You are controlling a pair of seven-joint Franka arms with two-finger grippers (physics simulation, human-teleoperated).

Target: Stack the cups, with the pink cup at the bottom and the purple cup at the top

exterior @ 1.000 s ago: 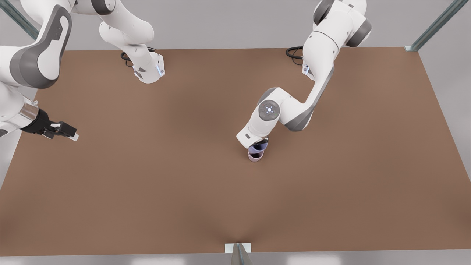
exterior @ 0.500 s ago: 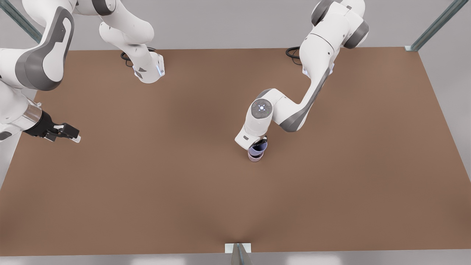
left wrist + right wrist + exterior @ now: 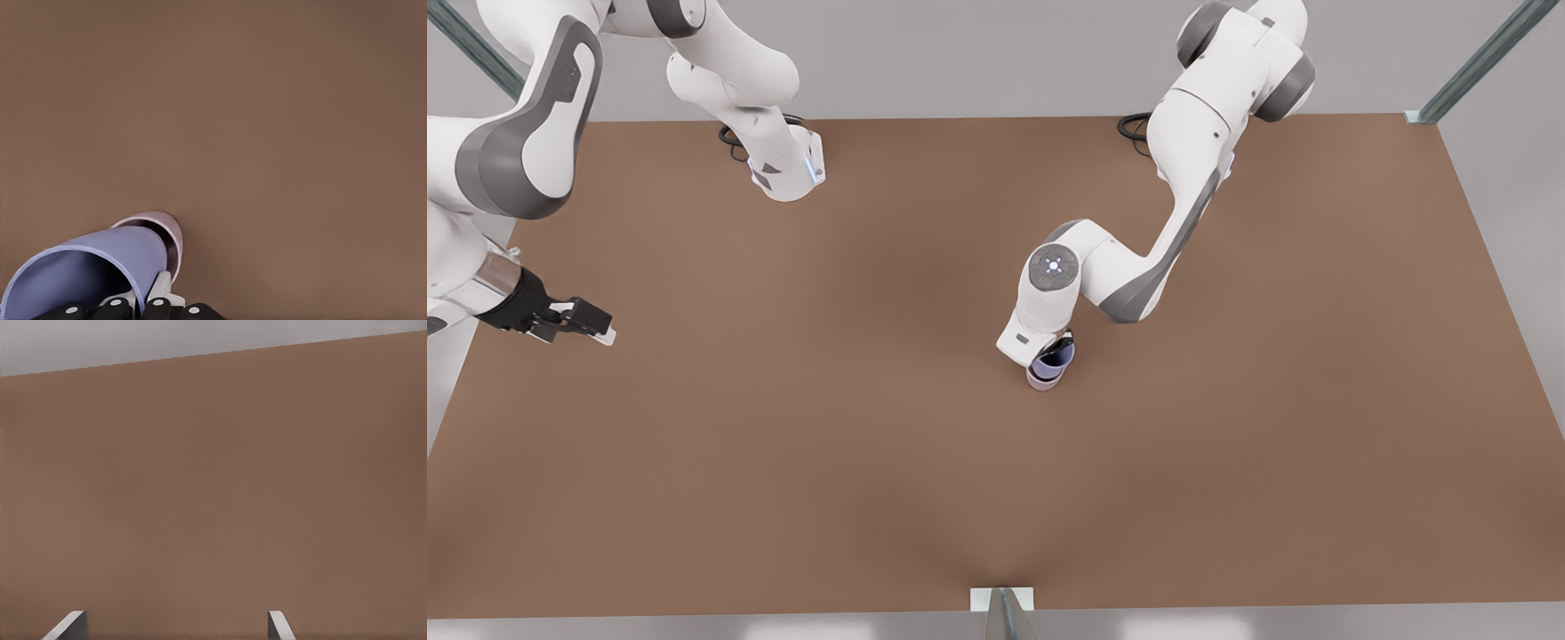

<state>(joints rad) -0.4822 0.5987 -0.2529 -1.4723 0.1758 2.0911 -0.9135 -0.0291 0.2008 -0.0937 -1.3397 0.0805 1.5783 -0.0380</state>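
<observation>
Purple cup [image 3: 87, 267] nested in pink cup [image 3: 163, 230]

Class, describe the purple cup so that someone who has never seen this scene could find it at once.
Start at the brown table and find the left gripper near its middle. The purple cup is held there, over the pink cup. It is the bluer, upper one.

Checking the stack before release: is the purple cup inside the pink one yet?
Partly in. The purple cup, held by the left claw, sits tilted in the pink cup's mouth.
</observation>
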